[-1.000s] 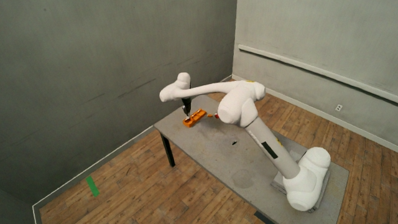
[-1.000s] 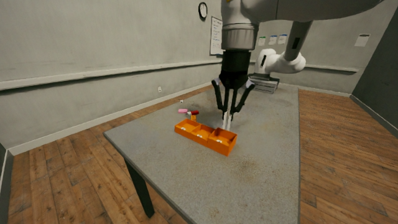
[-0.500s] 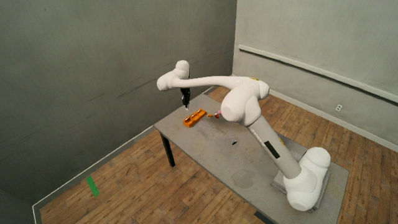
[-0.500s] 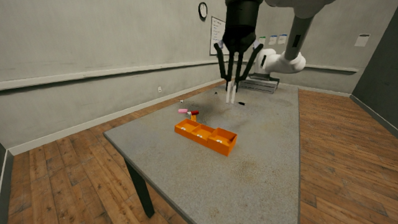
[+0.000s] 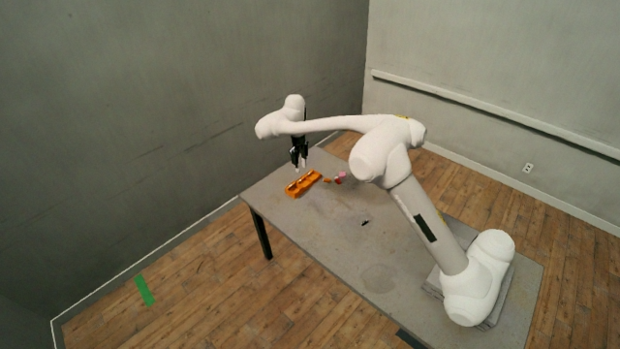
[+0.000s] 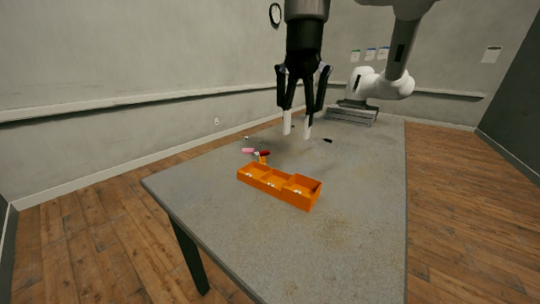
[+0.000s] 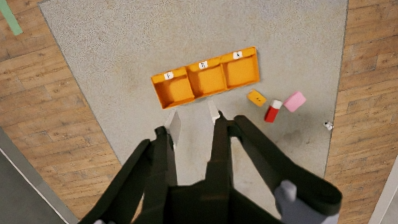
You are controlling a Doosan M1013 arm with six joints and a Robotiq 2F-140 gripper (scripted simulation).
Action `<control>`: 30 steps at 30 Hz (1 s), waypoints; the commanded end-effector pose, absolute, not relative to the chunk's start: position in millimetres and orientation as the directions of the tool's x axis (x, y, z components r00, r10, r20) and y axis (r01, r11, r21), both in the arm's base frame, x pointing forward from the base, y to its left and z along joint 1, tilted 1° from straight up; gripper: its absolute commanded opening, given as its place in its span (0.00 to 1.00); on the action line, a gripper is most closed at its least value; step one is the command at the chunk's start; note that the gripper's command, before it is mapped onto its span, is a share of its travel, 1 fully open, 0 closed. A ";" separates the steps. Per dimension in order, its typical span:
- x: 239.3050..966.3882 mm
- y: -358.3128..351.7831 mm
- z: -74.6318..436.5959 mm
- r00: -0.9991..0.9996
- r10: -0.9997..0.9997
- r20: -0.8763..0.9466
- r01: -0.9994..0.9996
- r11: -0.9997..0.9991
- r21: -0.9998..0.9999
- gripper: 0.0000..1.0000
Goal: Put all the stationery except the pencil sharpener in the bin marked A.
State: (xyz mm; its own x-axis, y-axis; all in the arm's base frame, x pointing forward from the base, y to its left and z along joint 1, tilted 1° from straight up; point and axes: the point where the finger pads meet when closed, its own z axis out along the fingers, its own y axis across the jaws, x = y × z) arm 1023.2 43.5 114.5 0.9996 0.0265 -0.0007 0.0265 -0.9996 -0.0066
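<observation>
My claw (image 5: 300,166) (image 6: 296,134) (image 7: 194,112) hangs part-open, holding nothing; in the exterior view the red-and-white piece (image 5: 338,181) (image 6: 264,153) (image 7: 271,115) lies lower left, long axis roughly left to right.

Hand (image 5: 301,170) (image 6: 296,137) (image 7: 194,112) now higher vs. 1s ago, fingers wider (approx., small view).
</observation>
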 end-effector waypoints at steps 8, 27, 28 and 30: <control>996.7 -30.0 88.5 0.935 -0.354 0.001 -0.354 -0.935 -0.008 0.40; 950.8 -155.9 42.6 0.588 -0.809 0.002 -0.808 -0.588 -0.009 0.40; 948.1 -163.3 39.9 0.588 -0.809 0.002 -0.808 -0.588 -0.009 0.40; 942.6 -178.1 34.5 0.588 -0.809 0.002 -0.808 -0.588 -0.009 0.40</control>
State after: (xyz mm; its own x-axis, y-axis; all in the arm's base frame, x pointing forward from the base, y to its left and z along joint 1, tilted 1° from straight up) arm 950.5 -155.2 42.5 0.6003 -0.7998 -0.0016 -0.7998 -0.6002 -0.0085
